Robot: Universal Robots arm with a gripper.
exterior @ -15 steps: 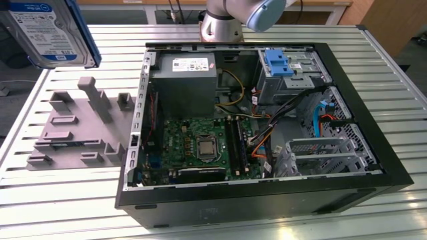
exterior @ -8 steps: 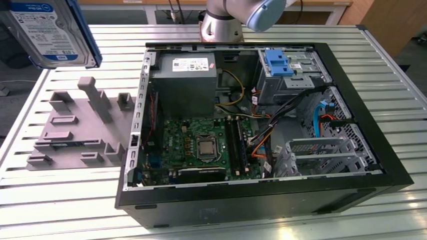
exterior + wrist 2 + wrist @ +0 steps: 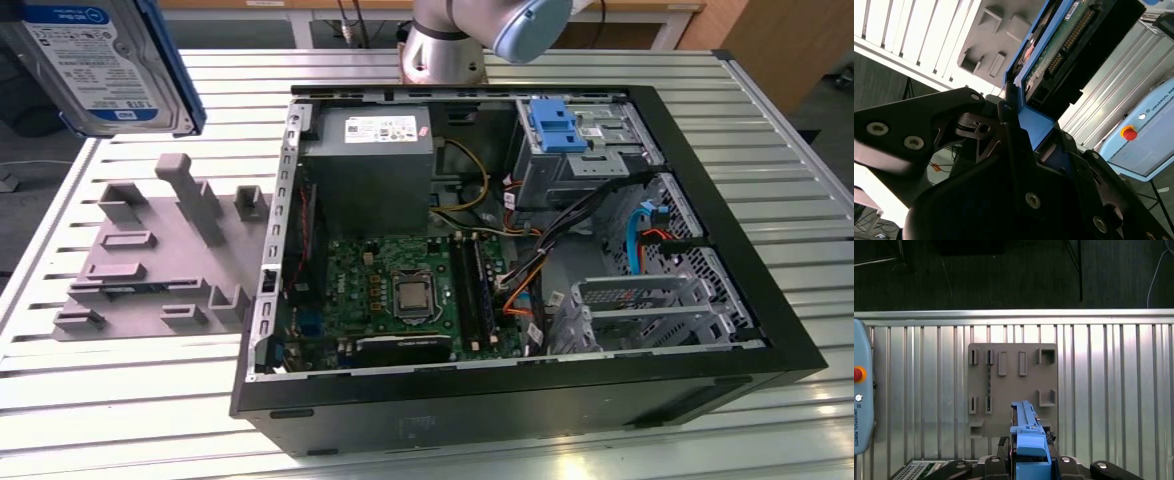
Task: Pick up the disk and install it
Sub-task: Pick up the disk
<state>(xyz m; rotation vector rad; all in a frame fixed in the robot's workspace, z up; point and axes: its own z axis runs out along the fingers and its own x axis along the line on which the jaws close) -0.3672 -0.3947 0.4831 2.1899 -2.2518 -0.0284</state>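
The disk hangs in the air at the exterior view's upper left, its white-and-blue label facing the camera and a blue carrier along its edge. It is well above the slatted table, apart from the computer case. In both wrist views my gripper is shut on the disk's blue carrier. The second wrist view shows the disk from its circuit-board side, and the first wrist view shows the disk edge-on above the grey fixture.
The grey slotted fixture lies on the table to the exterior view's left of the open case. Inside the case are a grey power supply, a motherboard, cables and a drive bay with a blue bracket. A pale blue pendant lies nearby.
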